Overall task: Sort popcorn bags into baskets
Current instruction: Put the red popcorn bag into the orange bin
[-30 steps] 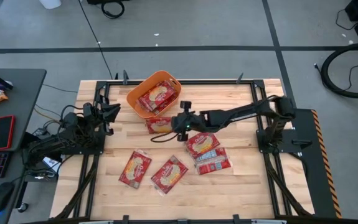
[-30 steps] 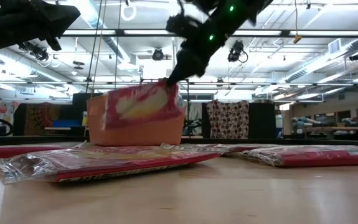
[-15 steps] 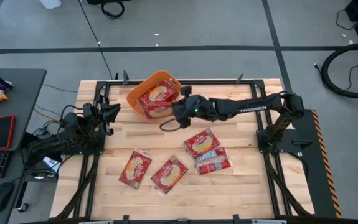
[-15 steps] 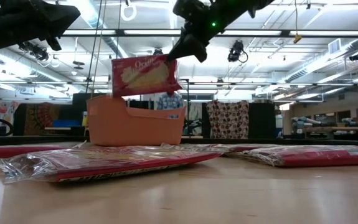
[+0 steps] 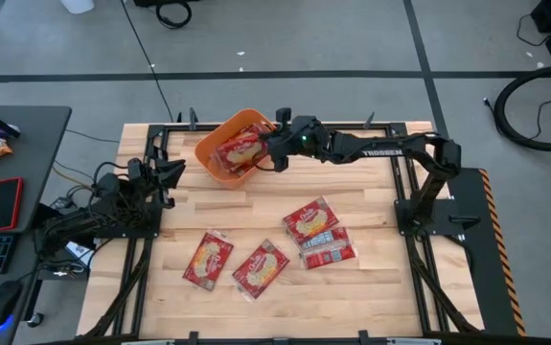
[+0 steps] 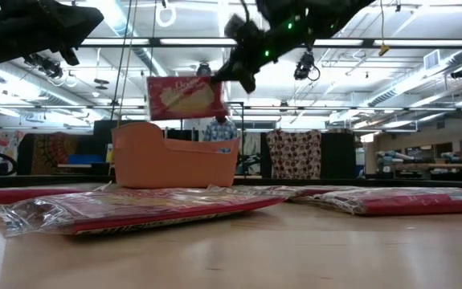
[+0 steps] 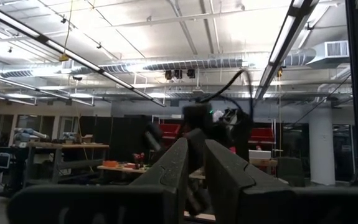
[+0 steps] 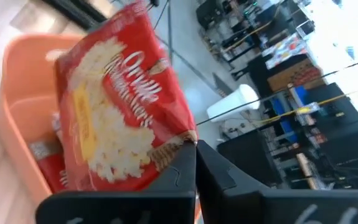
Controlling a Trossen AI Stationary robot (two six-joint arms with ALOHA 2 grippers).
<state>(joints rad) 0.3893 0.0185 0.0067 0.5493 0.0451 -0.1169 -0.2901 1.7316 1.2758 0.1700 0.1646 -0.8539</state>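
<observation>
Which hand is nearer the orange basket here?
Right. The right hand holds a popcorn bag just above the orange basket, at its rim. The left hand waits off at the table's left edge.

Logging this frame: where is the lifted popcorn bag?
The popcorn bag hangs in the right pincer, above the orange basket at the table's far edge.

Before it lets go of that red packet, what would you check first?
1. Grip: right end effector shut on the held popcorn bag. Ok.
2. Position: held popcorn bag hangs above the orange basket, judging by the high and low views. Ok.
3. Room in the basket: at least one packet already lies inside; space remains. Ok.
4. Left end effector parked at the table's left edge, away from the basket. Ok.
5. Four loose popcorn bags lie on the table, awaiting sorting. Not ok yet.
</observation>
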